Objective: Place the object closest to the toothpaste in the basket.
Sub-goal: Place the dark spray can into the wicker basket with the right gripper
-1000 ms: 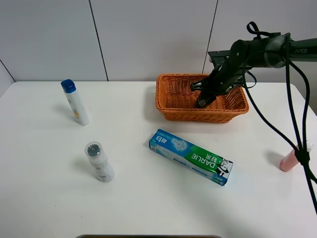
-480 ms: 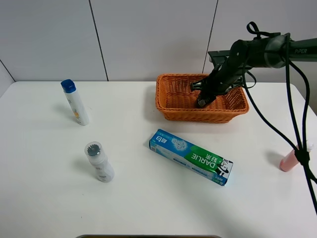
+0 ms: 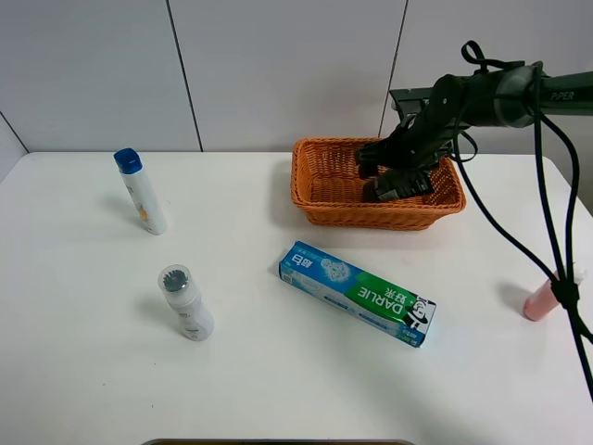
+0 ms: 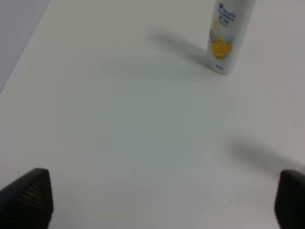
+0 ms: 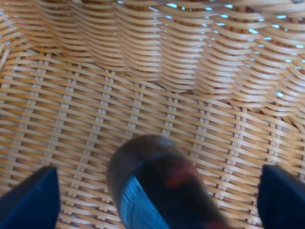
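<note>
The right gripper (image 3: 394,174) hung inside the woven orange wicker basket (image 3: 371,215), fingers spread wide. A dark rounded bottle with a red-and-blue label (image 5: 159,186) lay in the basket between them, touching neither. The left gripper (image 4: 162,202), also spread, hovered over the white table (image 4: 143,133).

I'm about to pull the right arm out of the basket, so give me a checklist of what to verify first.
1. Right hand open: ok, fingers spread wide on either side of the dark object.
2. Dark object inside the basket: ok, on the woven floor.
3. Object clear of the fingers: ok, wicker shows on both sides.
4. Object settled, not rolling: cannot tell, it is blurred.
5. Left hand out of the way: ok, open over bare table near the white bottle.
</note>
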`<state>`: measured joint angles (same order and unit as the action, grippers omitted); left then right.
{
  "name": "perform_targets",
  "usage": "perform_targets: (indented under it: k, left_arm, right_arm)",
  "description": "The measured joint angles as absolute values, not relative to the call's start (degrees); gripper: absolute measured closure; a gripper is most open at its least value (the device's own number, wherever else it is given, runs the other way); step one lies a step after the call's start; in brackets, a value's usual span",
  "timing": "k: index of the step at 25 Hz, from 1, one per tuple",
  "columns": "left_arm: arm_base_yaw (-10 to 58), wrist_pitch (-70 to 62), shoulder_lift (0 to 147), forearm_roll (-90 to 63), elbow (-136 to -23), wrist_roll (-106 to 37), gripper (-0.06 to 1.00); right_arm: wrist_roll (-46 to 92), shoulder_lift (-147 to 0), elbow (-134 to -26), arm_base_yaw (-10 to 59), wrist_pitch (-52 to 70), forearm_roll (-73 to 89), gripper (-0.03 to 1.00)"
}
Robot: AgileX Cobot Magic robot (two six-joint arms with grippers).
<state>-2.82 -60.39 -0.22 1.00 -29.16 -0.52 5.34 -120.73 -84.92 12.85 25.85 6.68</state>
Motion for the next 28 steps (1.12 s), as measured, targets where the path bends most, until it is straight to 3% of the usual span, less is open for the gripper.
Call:
perform_targets:
  k: [8,28]
  left_arm:
    - [-2.82,-60.39,-0.22,1.0,-29.16,-0.52,0.0]
    - [-2.82,-60.39,-0.22,0.96,-29.16,-0.52,0.0]
  right_arm:
    - [5.29,-120.7,-84.92,12.93,25.85,6.68,-0.01]
    - [5.13,-111.08,-84.92,13.04,29.69,6.2,-0.02]
